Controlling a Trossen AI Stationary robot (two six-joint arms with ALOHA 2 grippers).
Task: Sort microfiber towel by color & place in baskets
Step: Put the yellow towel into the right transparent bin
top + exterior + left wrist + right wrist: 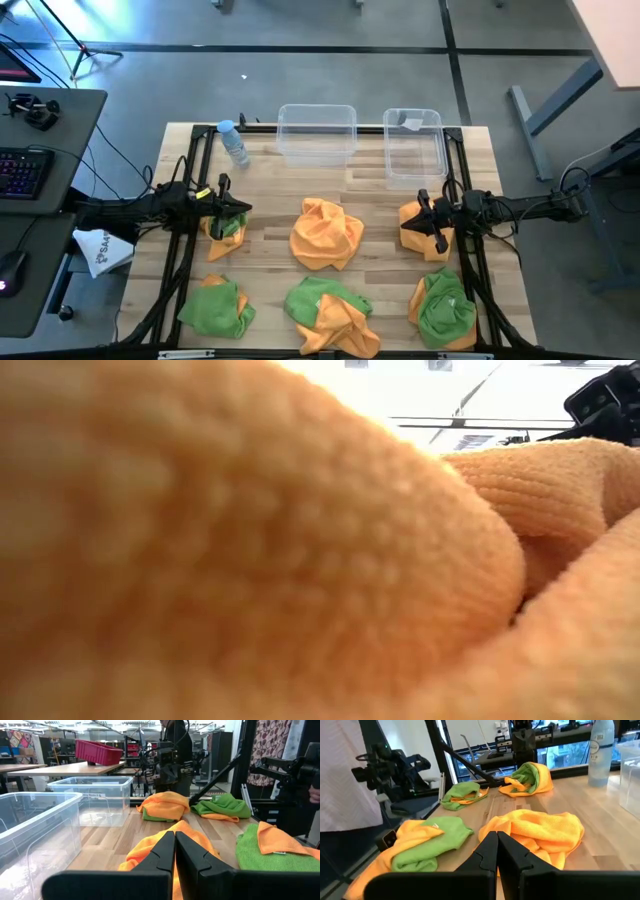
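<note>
Several crumpled orange and green microfiber towels lie on the wooden table. An orange one (326, 232) lies in the middle, and green and orange ones (215, 307) (330, 312) (445, 308) lie along the near edge. The two clear baskets stand at the far edge, the wider (316, 133) left of the narrower (414, 147). My left gripper (245, 208) is shut and level, above a green and orange towel (224, 228) at the left. My right gripper (414, 212) is also shut and level, above an orange towel (425, 235) at the right. In the wrist views both show their fingers closed together (175, 840) (497, 840).
A small water bottle (234, 143) with a blue cap stands at the far left, beside the wider basket. Black frame rails (470, 260) run along both table sides. An orange towel (250, 560) right in front of the low camera fills its view.
</note>
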